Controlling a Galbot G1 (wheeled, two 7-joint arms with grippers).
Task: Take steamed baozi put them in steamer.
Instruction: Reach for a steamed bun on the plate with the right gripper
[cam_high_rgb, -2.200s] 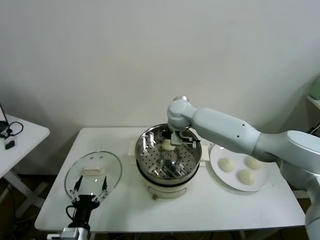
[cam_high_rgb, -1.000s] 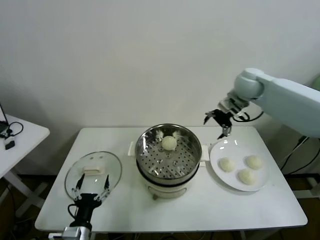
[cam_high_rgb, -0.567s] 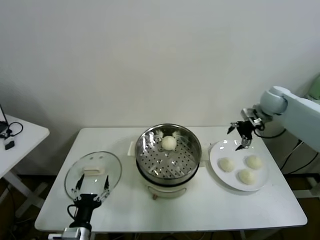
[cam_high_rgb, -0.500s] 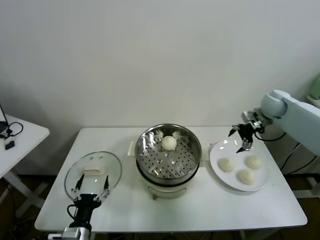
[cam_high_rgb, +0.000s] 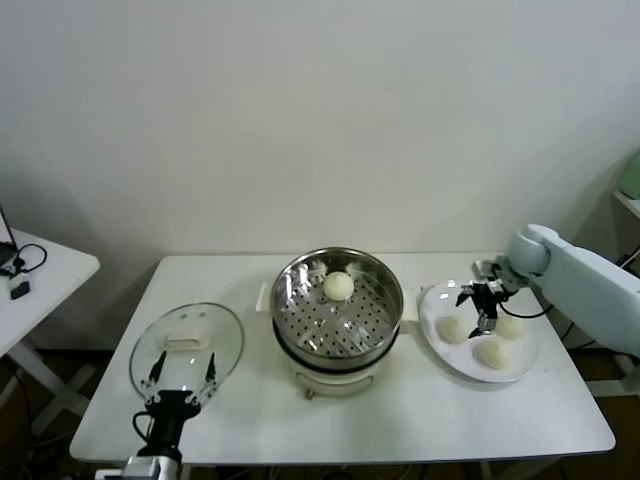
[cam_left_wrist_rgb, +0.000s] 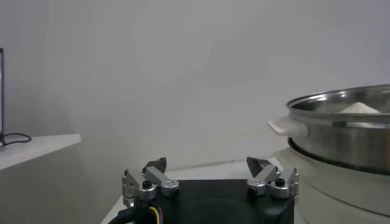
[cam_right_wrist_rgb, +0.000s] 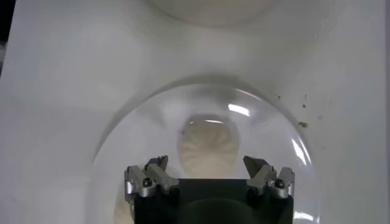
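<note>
Plain white wall stands behind a white bench (cam_high_rgb: 420, 420) that carries everything I am working with. At the middle of the bench sits the steamer (cam_high_rgb: 338, 305), a shiny steel basket with a holed floor on a cream pot with side handles. One bun (cam_high_rgb: 338, 286) lies inside the basket toward its far side; from my left wrist view only its pale top (cam_left_wrist_rgb: 359, 108) shows above the steel rim (cam_left_wrist_rgb: 341, 100).

On my right side of the steamer is a flat white plate (cam_high_rgb: 520, 366) holding three more buns: one nearest the steamer (cam_high_rgb: 452, 328), one at the far right (cam_high_rgb: 511, 326), and one closest to me (cam_high_rgb: 491, 352).

My right tool (cam_high_rgb: 479, 310) hangs low over the plate, between the near-steamer bun and the far-right bun, its fingers spread apart and holding nothing. In the right wrist view the spread fingers (cam_right_wrist_rgb: 149, 176) frame one bun (cam_right_wrist_rgb: 207, 145) lying on the plate (cam_right_wrist_rgb: 122, 140) directly beneath them; I cannot tell whether they touch it.

On my left side of the bench a round glass lid (cam_high_rgb: 186, 345) lies flat. My left tool (cam_high_rgb: 181, 377) is parked at the near edge of that lid, its fingers (cam_left_wrist_rgb: 146, 178) open and empty.
</note>
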